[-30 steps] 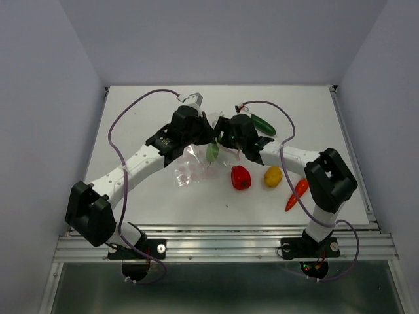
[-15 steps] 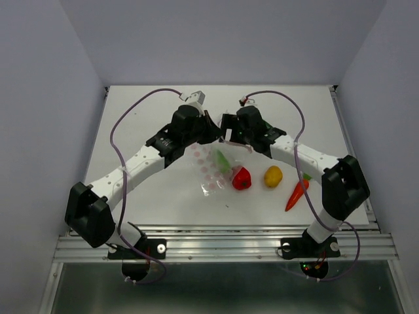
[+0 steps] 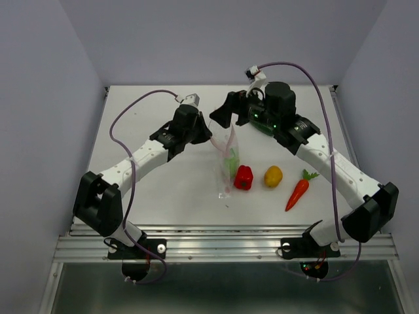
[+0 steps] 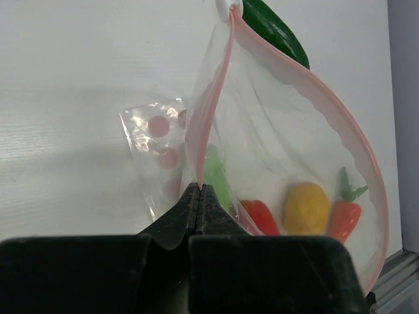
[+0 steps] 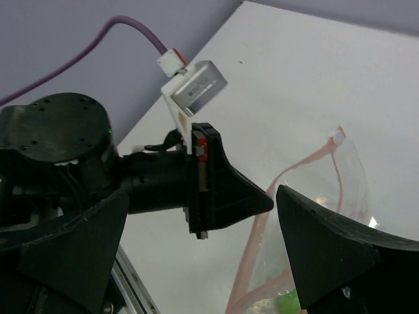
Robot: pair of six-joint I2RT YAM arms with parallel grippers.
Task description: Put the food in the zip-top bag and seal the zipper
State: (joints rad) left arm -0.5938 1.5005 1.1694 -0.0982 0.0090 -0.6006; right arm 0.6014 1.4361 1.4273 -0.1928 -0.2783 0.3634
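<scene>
My left gripper is shut on the pale pink zipper of the zip-top bag, holding it up with the mouth gaping. A light green pod lies inside the bag. On the table beside it are the red bell pepper, the yellow-orange piece and the orange carrot. The dark green cucumber lies beyond the bag's mouth. My right gripper hovers open and empty above the bag's top, facing the left gripper.
The table is white, with walls close on three sides. Purple cables arc over both arms. The metal rail runs along the near edge.
My right gripper opened wider and drew back and up. The pod still sits in the bag, which has swung to hang from my left gripper.
</scene>
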